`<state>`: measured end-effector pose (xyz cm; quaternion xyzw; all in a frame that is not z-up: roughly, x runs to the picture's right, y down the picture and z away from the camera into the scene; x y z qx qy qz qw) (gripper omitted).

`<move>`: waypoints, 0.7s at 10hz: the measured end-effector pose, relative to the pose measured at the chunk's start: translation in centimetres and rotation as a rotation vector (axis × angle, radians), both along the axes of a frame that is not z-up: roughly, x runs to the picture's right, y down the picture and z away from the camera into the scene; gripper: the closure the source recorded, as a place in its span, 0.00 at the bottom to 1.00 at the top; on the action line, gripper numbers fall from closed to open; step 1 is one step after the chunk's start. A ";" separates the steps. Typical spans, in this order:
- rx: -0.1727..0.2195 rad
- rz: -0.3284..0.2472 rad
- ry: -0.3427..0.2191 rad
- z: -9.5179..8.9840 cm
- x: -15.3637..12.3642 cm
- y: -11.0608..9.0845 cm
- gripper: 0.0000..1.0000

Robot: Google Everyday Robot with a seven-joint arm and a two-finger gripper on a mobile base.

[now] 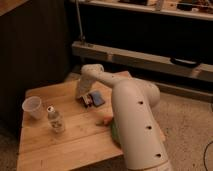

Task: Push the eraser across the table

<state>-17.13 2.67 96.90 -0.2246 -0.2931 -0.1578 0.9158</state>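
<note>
The eraser (88, 99), a small white block with red and dark marks, lies on the light-wood table (60, 145) near its far middle, right beside a flat blue pad (97, 98). My gripper (81, 94) hangs at the end of the white arm, low over the table, just left of the eraser and touching or nearly touching it. The arm's large white body (132, 125) covers the table's right part.
A clear plastic cup (33, 107) and a small clear bottle (56, 120) stand at the left. A small orange thing (106, 119) and something green (115, 131) lie by the arm. A dark shelf unit (145, 55) stands behind the table.
</note>
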 end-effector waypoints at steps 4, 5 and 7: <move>0.002 0.038 0.051 -0.2 3.4 -0.4 1.00; -0.006 0.047 0.065 -0.4 4.3 0.0 1.00; -0.015 0.058 0.093 -0.8 6.3 0.7 1.00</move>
